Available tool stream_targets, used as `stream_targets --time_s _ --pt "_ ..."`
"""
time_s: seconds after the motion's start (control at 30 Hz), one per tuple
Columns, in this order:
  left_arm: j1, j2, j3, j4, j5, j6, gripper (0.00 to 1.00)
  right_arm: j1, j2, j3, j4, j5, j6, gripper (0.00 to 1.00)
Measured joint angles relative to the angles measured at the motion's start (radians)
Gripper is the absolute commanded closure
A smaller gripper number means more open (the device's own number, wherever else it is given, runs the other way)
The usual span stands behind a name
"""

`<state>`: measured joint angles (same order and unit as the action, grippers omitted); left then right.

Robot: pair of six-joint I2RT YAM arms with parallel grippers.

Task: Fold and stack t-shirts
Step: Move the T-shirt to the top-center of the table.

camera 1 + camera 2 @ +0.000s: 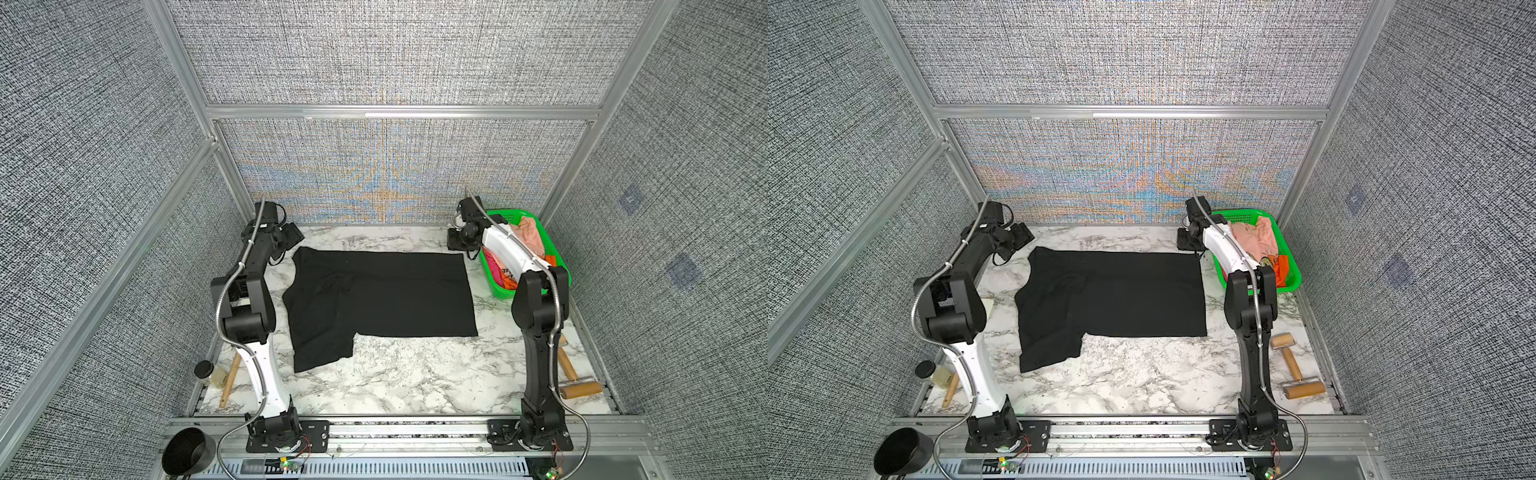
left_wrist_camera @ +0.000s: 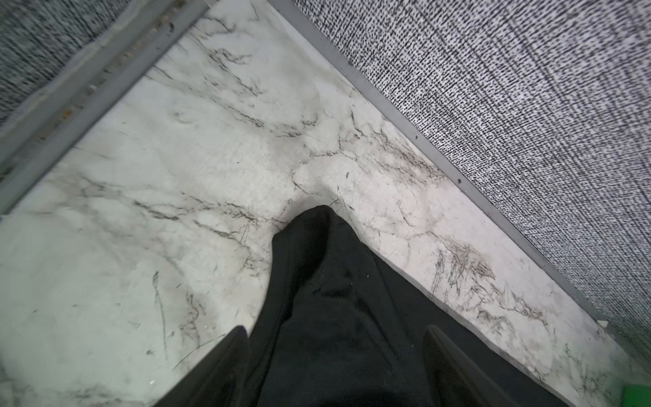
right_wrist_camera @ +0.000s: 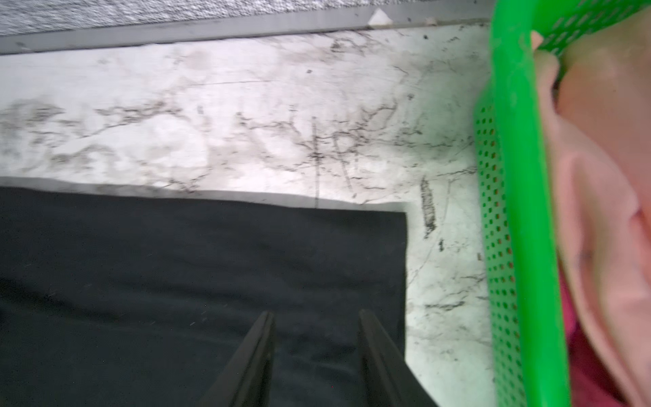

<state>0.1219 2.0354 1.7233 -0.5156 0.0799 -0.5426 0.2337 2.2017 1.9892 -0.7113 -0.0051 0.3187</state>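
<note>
Closest to me, a black bowl (image 1: 189, 451) sits at the front rail beside the left arm's base. Just past it, on the marble table (image 1: 395, 382), a dark-lidded jar (image 1: 204, 370) and a wooden stick (image 1: 230, 380) lie at the near left edge, and two wooden rollers (image 1: 1304, 390) lie at the near right. Mid-table, the black t-shirt (image 1: 382, 295) is spread flat, its body running to the right and one sleeve pointing back toward me on the left. At its far left corner I see the left gripper (image 2: 336, 329) with its fingers wide apart and a raised fold of the black cloth lying loose between them. At the far right corner the right gripper (image 3: 316, 313) hangs over the flat cloth, fingers parted. Furthest back on the right, the green basket (image 3: 514, 176) holds the peach-pink t-shirt (image 1: 530, 235) on top, with the orange t-shirt (image 1: 1283, 266) and the magenta t-shirt (image 1: 496, 270) lower down.
</note>
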Motion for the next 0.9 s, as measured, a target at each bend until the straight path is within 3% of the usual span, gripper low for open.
stream_targets --time_s 0.13,0.3,0.4,0.53,0.77,0.9 --pt "-0.045 -0.208 -0.269 0.016 -0.064 -0.017 0.07 0.007 -0.179 -0.252 0.048 -0.011 0.046 0.55" --pt "-0.116 -0.482 -0.607 -0.006 -0.150 -0.100 0.07 0.037 -0.418 -0.637 0.110 -0.022 0.128 0.55" --pt "-0.185 -0.613 -0.714 -0.061 -0.190 -0.173 0.08 0.072 -0.537 -0.803 0.128 -0.024 0.167 0.54" --pt "-0.278 -0.726 -0.800 -0.134 -0.225 -0.275 0.12 0.090 -0.653 -0.949 0.162 -0.023 0.211 0.54" --pt "-0.367 -0.949 -1.049 -0.225 -0.203 -0.455 0.31 0.097 -0.739 -1.163 0.202 -0.020 0.255 0.54" --pt "-0.426 -0.964 -1.117 -0.254 -0.185 -0.518 0.36 0.097 -0.734 -1.204 0.219 -0.018 0.257 0.54"
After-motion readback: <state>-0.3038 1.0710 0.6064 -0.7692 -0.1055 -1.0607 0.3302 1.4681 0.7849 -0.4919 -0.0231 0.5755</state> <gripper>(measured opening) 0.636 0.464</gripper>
